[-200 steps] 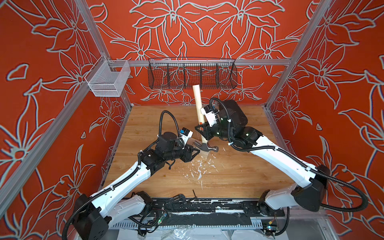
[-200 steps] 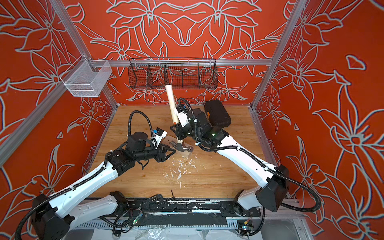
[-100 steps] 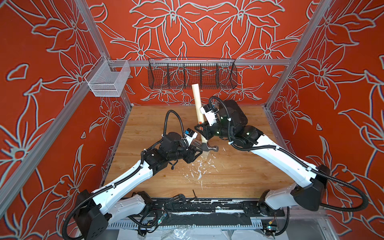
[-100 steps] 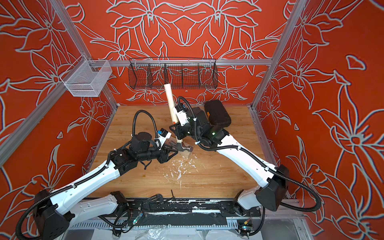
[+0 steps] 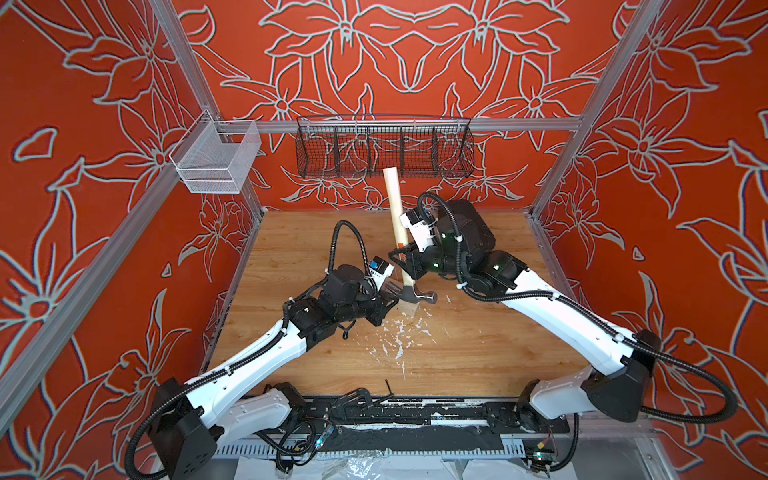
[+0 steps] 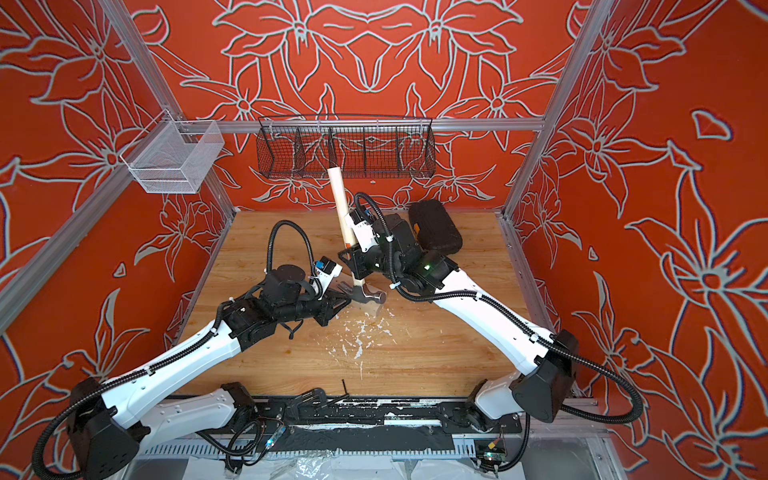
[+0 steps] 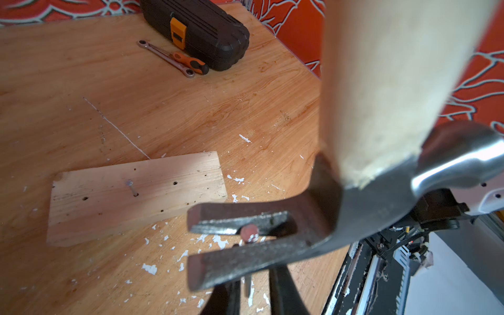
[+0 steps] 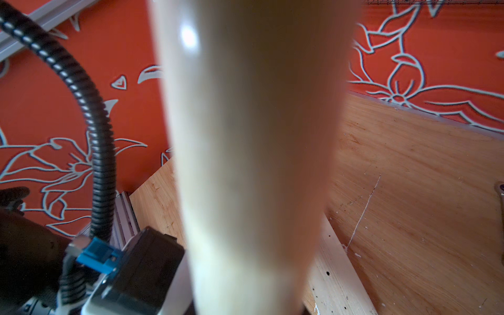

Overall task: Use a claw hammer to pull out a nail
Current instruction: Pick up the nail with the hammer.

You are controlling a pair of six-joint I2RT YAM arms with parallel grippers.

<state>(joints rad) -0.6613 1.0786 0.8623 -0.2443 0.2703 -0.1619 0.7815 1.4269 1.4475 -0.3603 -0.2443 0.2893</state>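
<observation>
Right hand (image 5: 405, 266) grips the claw hammer (image 5: 415, 294); nail (image 7: 249, 233) sits in its claw; left hand (image 5: 385, 306) beneath, can't tell its grip

In both top views the scene is seen from high up at the front, looking down toward the back wall (image 5: 374, 62), from far away; nearly the same things are shared, such as the light brown wooden table top (image 5: 478, 345) and the long black wire basket (image 6: 345, 145). The left wrist view is taken from very close behind the claw hammer (image 7: 354, 218) with a grey steel head and pale wooden handle, looking over the table toward the flat pale wood block (image 7: 163, 196) and the black plastic case (image 7: 207, 30) with an orange latch. The right wrist view is almost filled by that claw hammer's blurred handle (image 8: 253, 163); the wood block (image 8: 335, 275) is shared with the left wrist view.
</observation>
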